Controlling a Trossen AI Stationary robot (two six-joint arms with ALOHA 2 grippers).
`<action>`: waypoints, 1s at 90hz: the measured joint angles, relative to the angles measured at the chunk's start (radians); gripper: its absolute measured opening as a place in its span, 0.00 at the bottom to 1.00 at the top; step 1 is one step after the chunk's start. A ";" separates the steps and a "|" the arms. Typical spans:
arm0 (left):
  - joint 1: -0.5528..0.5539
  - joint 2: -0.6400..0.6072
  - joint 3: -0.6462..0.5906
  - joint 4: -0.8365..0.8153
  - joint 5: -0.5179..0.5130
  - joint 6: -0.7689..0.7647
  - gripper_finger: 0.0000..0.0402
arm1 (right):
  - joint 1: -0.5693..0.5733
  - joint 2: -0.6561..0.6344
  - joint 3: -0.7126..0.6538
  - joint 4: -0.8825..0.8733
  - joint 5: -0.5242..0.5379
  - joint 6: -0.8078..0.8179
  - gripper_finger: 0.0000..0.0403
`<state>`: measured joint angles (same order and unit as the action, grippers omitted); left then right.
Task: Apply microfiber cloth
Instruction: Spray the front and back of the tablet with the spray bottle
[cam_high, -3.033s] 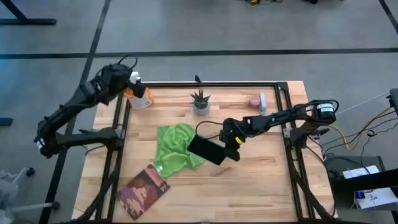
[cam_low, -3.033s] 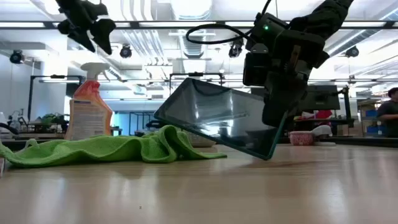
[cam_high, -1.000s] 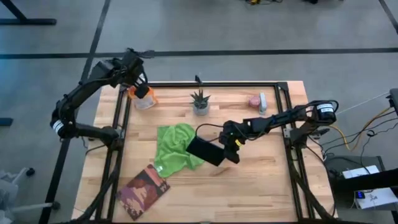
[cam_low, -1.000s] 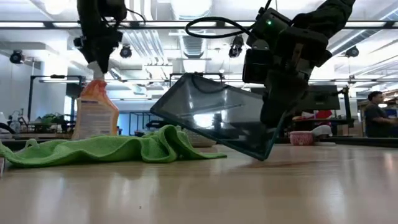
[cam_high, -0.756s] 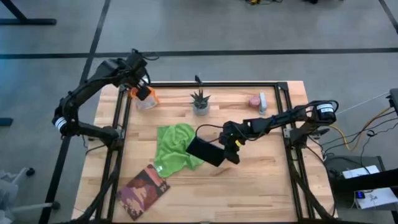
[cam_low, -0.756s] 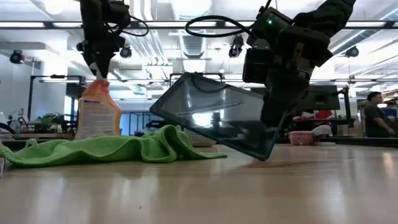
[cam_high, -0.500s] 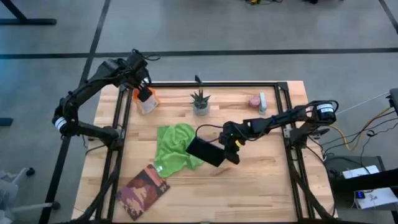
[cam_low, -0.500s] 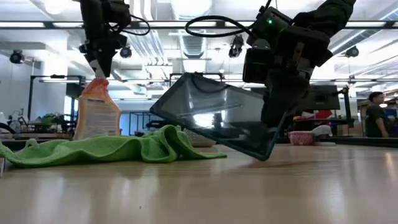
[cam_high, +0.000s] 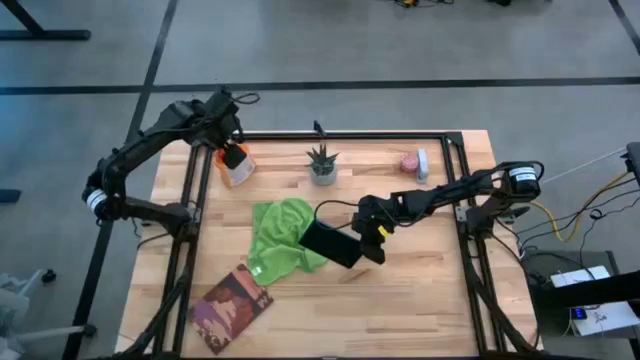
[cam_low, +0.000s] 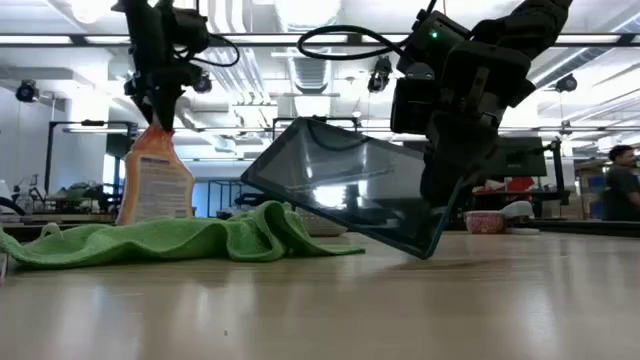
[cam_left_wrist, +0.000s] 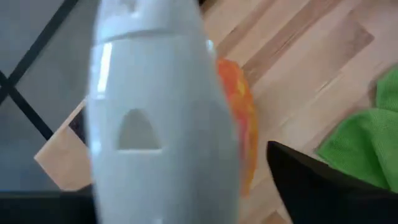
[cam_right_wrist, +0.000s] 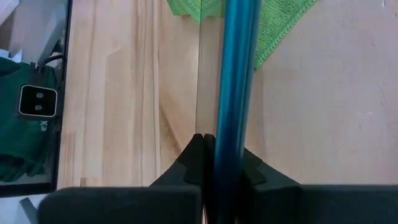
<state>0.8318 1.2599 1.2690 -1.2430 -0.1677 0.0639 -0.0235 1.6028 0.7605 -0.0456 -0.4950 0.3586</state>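
Left gripper (cam_high: 232, 150) clamps the orange spray bottle (cam_high: 236, 166) at eleven o'clock; right gripper (cam_high: 372, 234) pinches the dark flat tablet (cam_high: 331, 243), centre. I'd put down the bottle, then fetch the lime-green microfiber cloth (cam_high: 283, 236).

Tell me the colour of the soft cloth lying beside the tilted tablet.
Bright lime green: the soft fabric cloth shows best in the high view.

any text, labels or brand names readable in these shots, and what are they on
No text can be read in any view.
Spray bottle: its front label shows only pale blurred print, too blurred to read.
Book: the reddish cover has a pattern, no legible title.
Tablet: the dark screen shows only reflections.
Microfiber cloth: no tag or print seen.
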 joint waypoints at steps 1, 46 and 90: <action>0.000 -0.001 0.000 0.001 0.000 -0.001 0.51 | 0.000 0.000 0.000 0.000 0.000 0.000 0.02; 0.000 -0.046 0.000 0.046 0.030 -0.018 0.34 | 0.000 0.000 0.000 0.002 -0.001 0.010 0.03; -0.119 -0.168 -0.047 0.022 0.204 -0.056 0.31 | 0.000 0.000 0.000 0.003 0.000 0.044 0.02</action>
<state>0.7124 1.0916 1.2222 -1.2214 0.0360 0.0075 -0.0238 1.6028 0.7605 -0.0429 -0.4951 0.4031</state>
